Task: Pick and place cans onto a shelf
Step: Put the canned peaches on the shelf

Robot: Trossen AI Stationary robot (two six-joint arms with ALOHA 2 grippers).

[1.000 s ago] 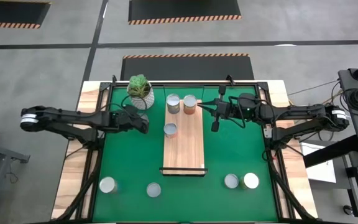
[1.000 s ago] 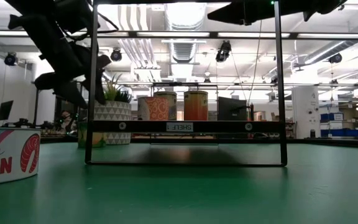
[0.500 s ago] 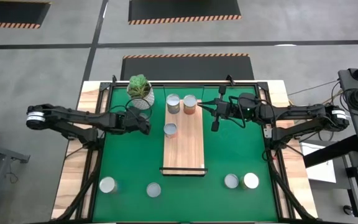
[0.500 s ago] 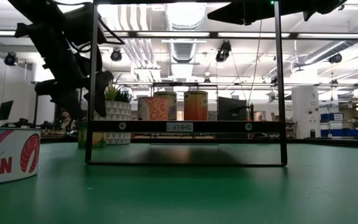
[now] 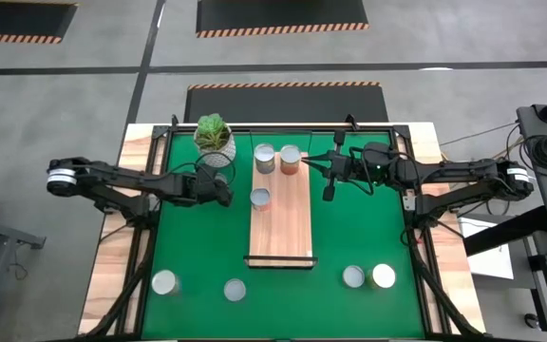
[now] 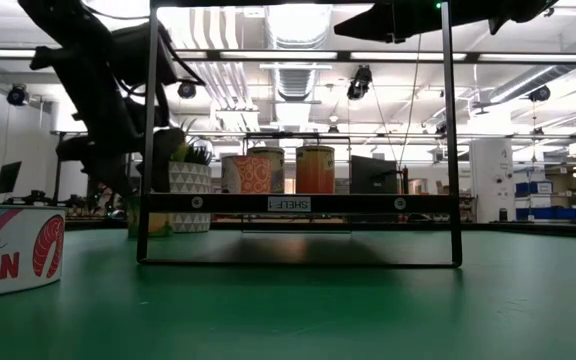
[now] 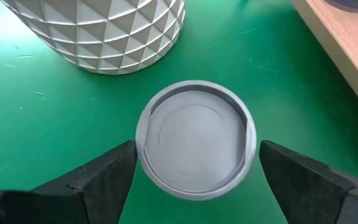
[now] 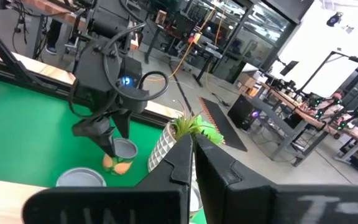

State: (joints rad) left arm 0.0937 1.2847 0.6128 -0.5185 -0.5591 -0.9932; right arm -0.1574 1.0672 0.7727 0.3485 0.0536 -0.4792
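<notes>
A silver-topped can (image 7: 196, 148) with an orange label (image 8: 123, 151) stands on the green mat next to the white pot (image 7: 98, 31). My left gripper (image 5: 220, 190) is open and slants down over this can, with one finger (image 7: 107, 177) on either side of its top. My right gripper (image 5: 311, 162) is shut and held level in the air by the far right of the shelf (image 5: 281, 228). Three cans stand on the shelf: two at its far end (image 5: 265, 158) (image 5: 291, 159) and one nearer the middle (image 5: 260, 198).
Several more cans stand on the mat near the front edge, two on the left (image 5: 164, 282) (image 5: 235, 290) and two on the right (image 5: 353, 276) (image 5: 384, 276). The pot with the plant (image 5: 214, 141) stands just beyond my left gripper. A dark frame (image 6: 450, 140) rings the mat.
My left gripper has come down and moved a little toward the shelf, settling over the can beside the pot. My right arm has kept still.
</notes>
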